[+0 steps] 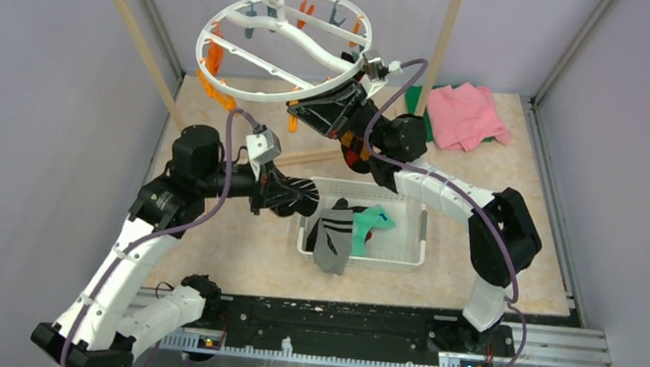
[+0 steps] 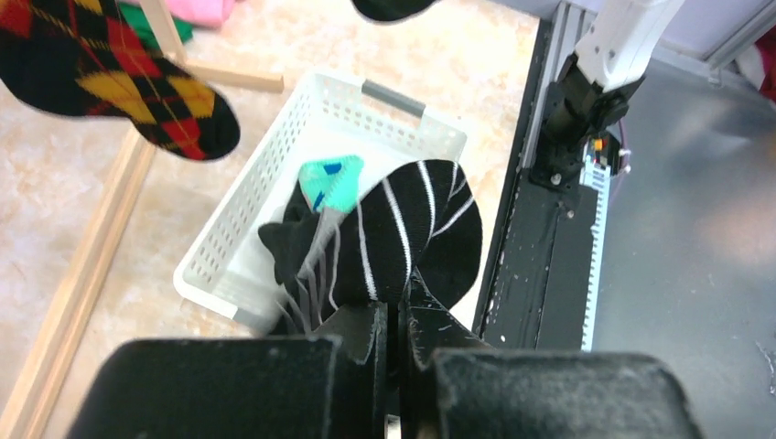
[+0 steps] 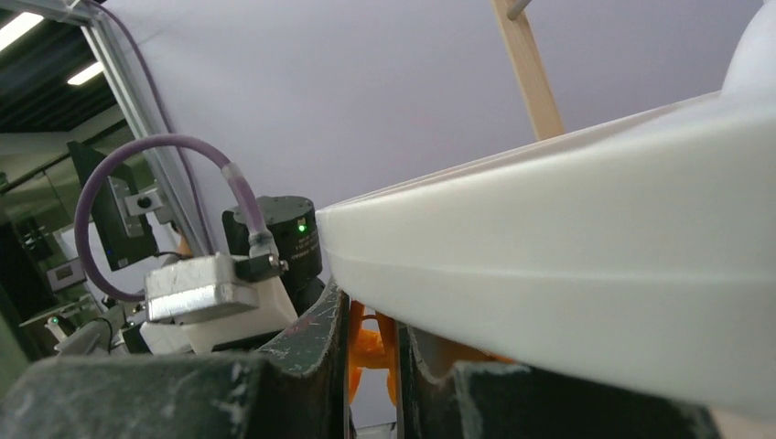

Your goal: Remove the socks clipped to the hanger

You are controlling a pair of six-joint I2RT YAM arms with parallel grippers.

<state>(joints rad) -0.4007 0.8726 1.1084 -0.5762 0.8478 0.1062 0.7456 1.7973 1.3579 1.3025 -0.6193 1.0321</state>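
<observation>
Left claw (image 2: 395, 311): jaws drawn to a thin slit, with the black edge of the striped sock (image 2: 412, 229) pinched at their tips. From overhead it (image 1: 306, 201) hangs just beside the left end of the basket (image 1: 386, 260).
Right claw (image 3: 373, 320): raised to the near rim of the hanger (image 3: 595, 229), jaws narrow with an orange clip (image 3: 371, 352) between the fingers. The white rim crosses just above them.
Hanger (image 1: 202, 48): hooked over the metal bar of the wooden rack (image 1: 138, 31), its ring tilted, high over the far half of the worktop (image 1: 233, 256). The right claw (image 1: 303, 108) meets it at the near edge.
Striped sock (image 1: 332, 238): black with white stripes, held in the left claw; a grey sock with black stripes is draped over the near wall of the basket, partly inside and partly hanging outside.
Teal sock (image 1: 375, 217): lies inside the basket, touching the grey sock. The left wrist view shows it (image 2: 331, 183) tucked behind the black fabric.
Argyle sock (image 2: 119, 73): red, black and orange, dangling in the air above the worktop, apart from the basket (image 2: 274, 165). From overhead it (image 1: 355, 158) shows only in part, under the right arm.
Other clips (image 1: 211, 65): orange ones hang along the left rim of the ring.
Pink cloth (image 1: 467, 114): folded at the far right of the worktop, with a green cloth (image 1: 419, 103) just beside it.
</observation>
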